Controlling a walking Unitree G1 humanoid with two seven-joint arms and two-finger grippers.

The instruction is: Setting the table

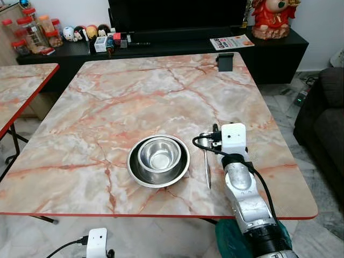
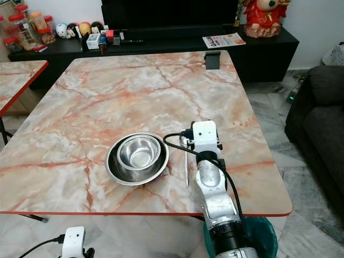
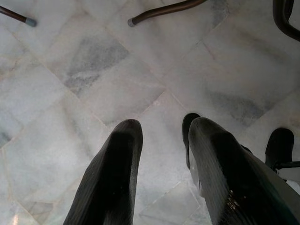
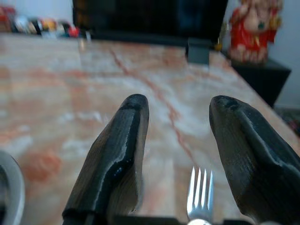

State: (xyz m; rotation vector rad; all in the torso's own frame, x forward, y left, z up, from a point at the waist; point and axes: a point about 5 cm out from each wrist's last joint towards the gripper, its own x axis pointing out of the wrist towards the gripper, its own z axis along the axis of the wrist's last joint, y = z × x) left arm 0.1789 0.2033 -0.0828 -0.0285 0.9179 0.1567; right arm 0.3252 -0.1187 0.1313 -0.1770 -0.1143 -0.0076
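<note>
Steel things count four: two nested bowls [image 1: 158,159], one spoon, one fork [image 1: 207,167] beneath the wide-parted right pincer [image 4: 178,140].

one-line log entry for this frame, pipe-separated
right pincer: open, over fork | fork: flat on table, right of nested steel bowls | left pincer: open, idle above floor

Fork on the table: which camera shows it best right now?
Not the left eye view: a spoon lies beside the bowls, the fork is hidden under the right tool. The right eye view hides the fork too. The right wrist view shows it best, just its tines, between the open right tool.
</note>
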